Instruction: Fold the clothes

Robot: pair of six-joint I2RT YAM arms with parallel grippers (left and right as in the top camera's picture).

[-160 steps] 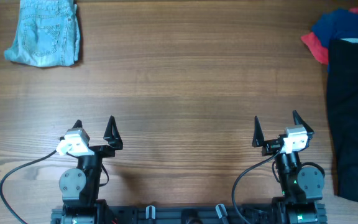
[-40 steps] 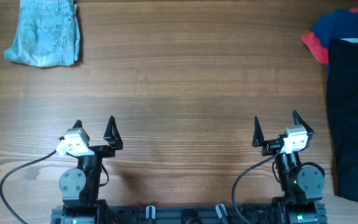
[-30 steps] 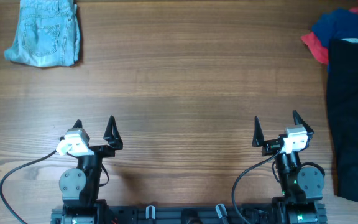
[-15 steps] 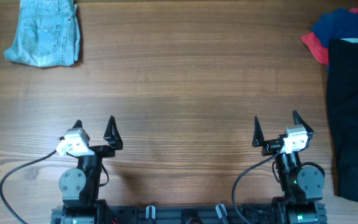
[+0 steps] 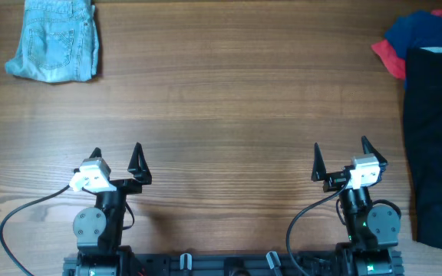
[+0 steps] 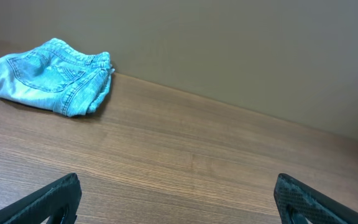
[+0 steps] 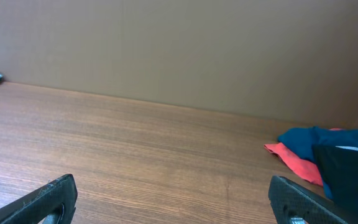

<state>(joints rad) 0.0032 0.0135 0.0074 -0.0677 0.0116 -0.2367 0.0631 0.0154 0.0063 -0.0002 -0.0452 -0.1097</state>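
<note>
Left hand (image 5: pixel 117 149) and right hand (image 5: pixel 341 143) spread. Light blue denim shorts (image 5: pixel 54 40) well beyond left hand; plain black garment (image 5: pixel 436 138) near right hand.

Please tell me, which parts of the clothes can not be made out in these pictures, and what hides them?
Denim shorts: upper part cut off by the top edge, overhead view.
Black garment: runs past the right edge, overhead; full shape unknown.
Dark blue garment: partly under the black one, cut by the right edge.
Red garment: only a strip shows beside the blue one; kind unclear.
</note>
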